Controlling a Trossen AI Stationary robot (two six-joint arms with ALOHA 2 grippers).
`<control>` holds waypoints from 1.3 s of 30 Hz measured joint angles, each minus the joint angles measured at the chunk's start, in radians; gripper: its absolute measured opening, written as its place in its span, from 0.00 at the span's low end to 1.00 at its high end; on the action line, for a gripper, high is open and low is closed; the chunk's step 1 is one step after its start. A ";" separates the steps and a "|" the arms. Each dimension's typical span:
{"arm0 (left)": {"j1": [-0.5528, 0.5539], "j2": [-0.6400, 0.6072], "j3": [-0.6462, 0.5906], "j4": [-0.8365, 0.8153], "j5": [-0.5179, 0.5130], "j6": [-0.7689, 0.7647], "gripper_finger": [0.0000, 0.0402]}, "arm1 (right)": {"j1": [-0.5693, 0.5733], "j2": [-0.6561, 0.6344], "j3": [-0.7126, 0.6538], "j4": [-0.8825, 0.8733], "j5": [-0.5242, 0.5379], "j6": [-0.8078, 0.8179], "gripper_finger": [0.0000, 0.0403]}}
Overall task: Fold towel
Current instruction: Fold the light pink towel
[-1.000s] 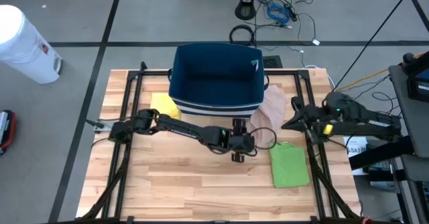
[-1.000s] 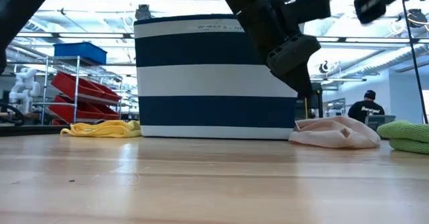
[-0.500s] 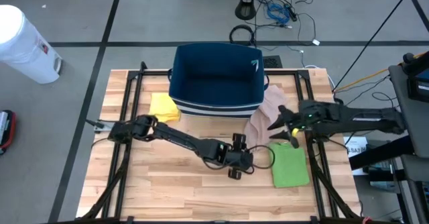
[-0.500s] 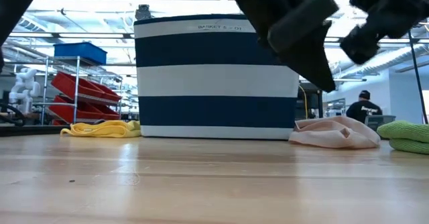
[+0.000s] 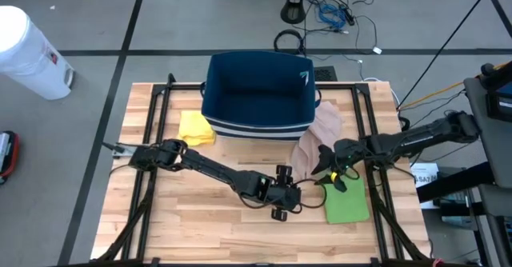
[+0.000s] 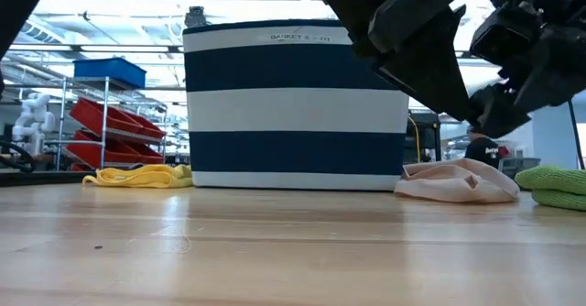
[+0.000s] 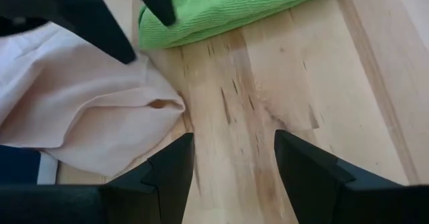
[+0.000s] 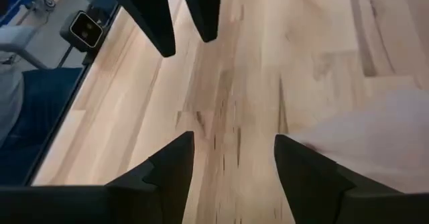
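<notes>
The right tool [image 5: 329, 173] hangs with its fingers spread and empty over the spot where the crumpled pink towel [image 5: 314, 139] meets the folded green towel [image 5: 346, 197], seemingly placed to pick up the pink cloth's near edge. That pink towel lies in a loose heap on the wooden counter [image 5: 200, 219], just beside the front right corner of the navy-and-white striped basket [image 5: 258, 96], so it looks like the piece not yet folded. The left tool [image 5: 282, 200] is also spread and holds nothing, low over bare wood just beside both cloths, likely ready to take a second corner. A yellow towel [image 5: 194, 128] lies bunched by the basket's other side, well apart from both tools.
</notes>
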 joint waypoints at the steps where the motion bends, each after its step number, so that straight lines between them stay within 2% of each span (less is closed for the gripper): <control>1: -0.001 0.000 0.000 0.001 0.000 -0.005 0.53 | 0.013 0.018 -0.007 0.027 0.016 0.000 0.48; 11: -0.005 0.000 0.000 0.013 0.030 -0.015 0.53 | 0.073 0.196 -0.012 0.041 0.271 -0.038 0.47; 22: -0.011 0.000 0.000 0.015 0.033 -0.018 0.53 | 0.086 0.343 -0.010 0.066 0.398 -0.041 0.45; 25: -0.012 0.000 0.000 0.014 0.033 -0.022 0.53 | 0.096 0.355 -0.009 0.074 0.428 -0.035 0.37; 30: -0.013 0.000 0.000 0.013 0.033 -0.023 0.53 | 0.123 0.356 -0.011 0.090 0.484 -0.064 0.07; 31: -0.013 0.000 0.000 0.013 0.033 -0.023 0.53 | 0.128 0.357 -0.011 0.098 0.487 -0.074 0.03; 39: -0.013 0.000 0.000 0.000 0.028 -0.023 0.53 | 0.185 0.338 0.049 0.096 0.544 -0.102 0.00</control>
